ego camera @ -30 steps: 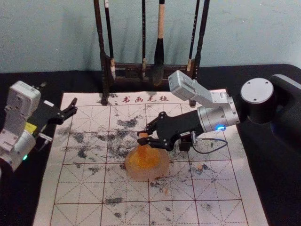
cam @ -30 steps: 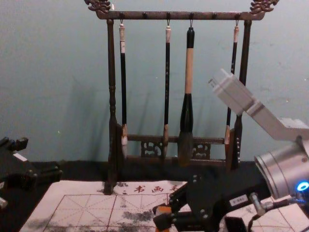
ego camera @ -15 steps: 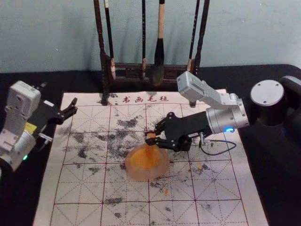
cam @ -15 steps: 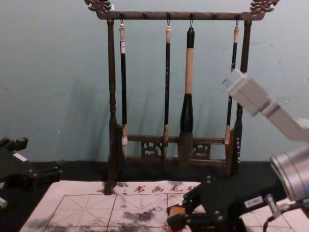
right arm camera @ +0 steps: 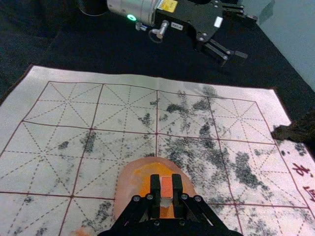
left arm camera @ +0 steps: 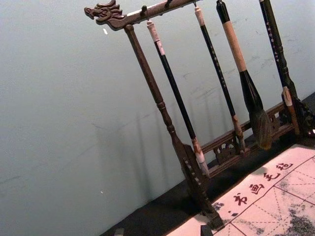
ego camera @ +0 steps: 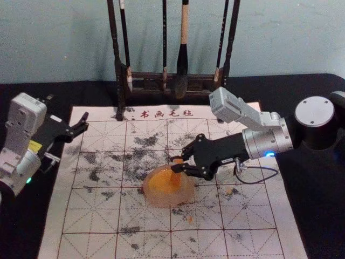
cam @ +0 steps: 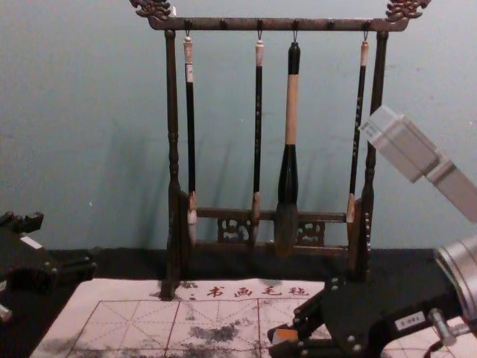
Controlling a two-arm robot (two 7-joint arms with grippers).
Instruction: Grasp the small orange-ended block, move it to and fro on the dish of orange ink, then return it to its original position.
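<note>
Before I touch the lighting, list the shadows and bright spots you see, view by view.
Head view: a blue light glows on the right arm; chest view: soft shadows on the wall beside the brush rack; left wrist view: faint shadow streaks on the wall; right wrist view: a green light glows against very dark cloth.

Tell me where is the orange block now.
In the head view, the orange block is held by the right gripper, over the dish, right of centre.
</note>
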